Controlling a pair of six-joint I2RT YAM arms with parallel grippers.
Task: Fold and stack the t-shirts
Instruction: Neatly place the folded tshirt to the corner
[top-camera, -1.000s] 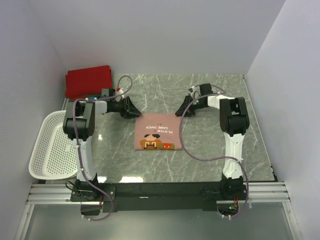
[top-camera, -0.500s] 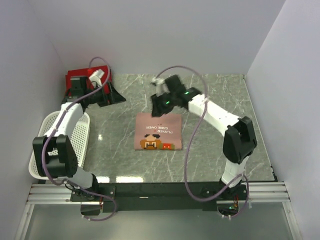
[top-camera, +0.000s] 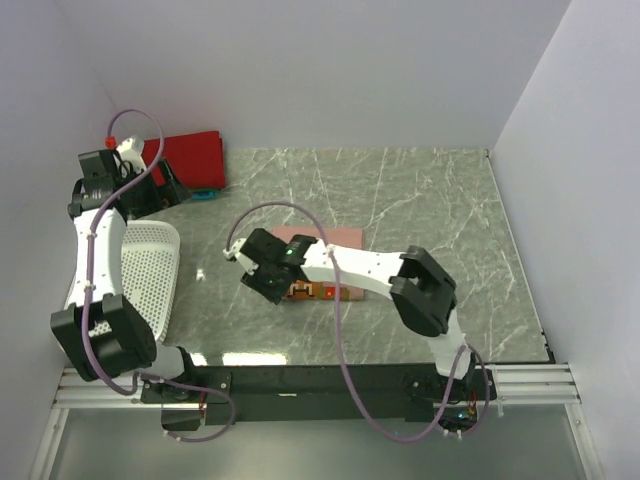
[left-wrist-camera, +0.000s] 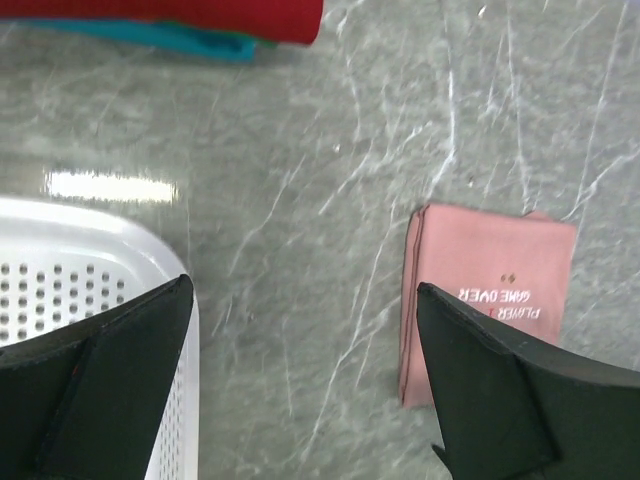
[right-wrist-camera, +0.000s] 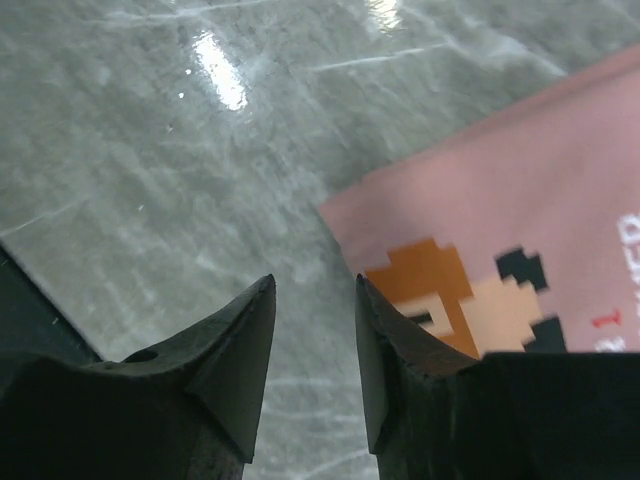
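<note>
- Your left gripper (left-wrist-camera: 303, 290) has its jaws spread wide with nothing between them. Only bare tabletop (left-wrist-camera: 330, 170) shows in the gap.
- It hangs at the far-left side, over the rim of the white perforated basket (left-wrist-camera: 70, 290) and near the stack in the far-left corner.
- Your right gripper (right-wrist-camera: 315, 285) has its fingers a narrow gap apart and nothing clamped. Grey-green marble shows through the gap.
- It is stretched across to left of centre and sits low at the near-left corner of the pink t-shirt (top-camera: 335, 238).
- In the wrist view one finger overlaps that corner. You cannot tell whether it touches the cloth.
- The pink t-shirt is folded into a neat rectangle and lies flat about mid-tabletop. Its print faces up: a pixel figure in brown, orange and black, with "GAME OVER" lettering.
- The red t-shirt (top-camera: 185, 155) lies folded in the far-left corner of the tabletop, by the back wall.
- The teal t-shirt (top-camera: 207, 195) shows only as a strip under the red one's near edge.
- The pink t-shirt is well apart from the red and teal pair.
- The basket sits at the left edge of the tabletop, just near of the red t-shirt.
</note>
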